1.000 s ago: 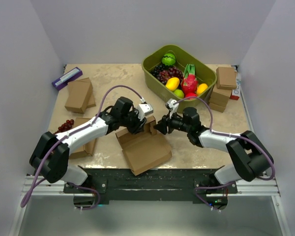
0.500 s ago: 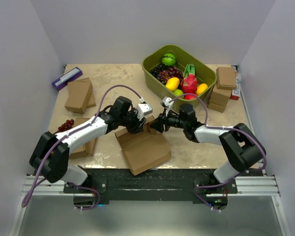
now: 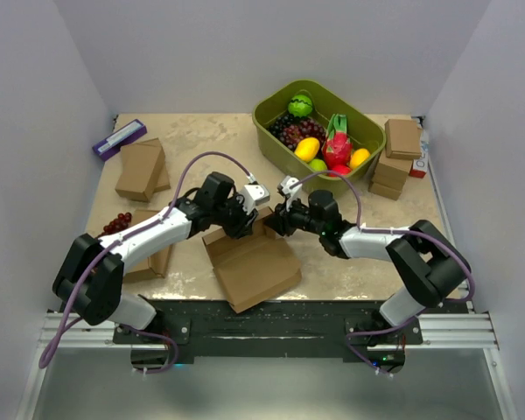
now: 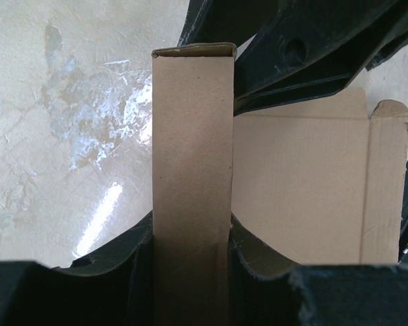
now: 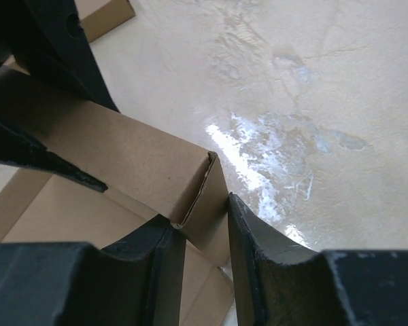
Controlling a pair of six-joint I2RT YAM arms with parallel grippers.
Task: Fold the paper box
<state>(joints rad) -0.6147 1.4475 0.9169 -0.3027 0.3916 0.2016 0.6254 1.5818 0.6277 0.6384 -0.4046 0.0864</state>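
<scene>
My left hand (image 4: pixel 190 248) clamped the raised wall of the paper box (image 3: pixel 255 269), which lay mid-surface (image 3: pixel 206 140) before my bases. My right hand (image 5: pixel 201 217) pinched that wall's corner. I judged both should press evenly, keeping creases square.

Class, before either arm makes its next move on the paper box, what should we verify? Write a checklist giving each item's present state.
1. Left gripper clamped on the paper box's raised wall: ok.
2. Right gripper astride that wall's end corner, fingers against both faces: ok.
3. Box well inside the table: not ok, its near corner lies at the front edge.
4. Olive-green tub of fruit clear of both arms: ok.
5. Wall's tabs locked in place: cannot tell.
</scene>
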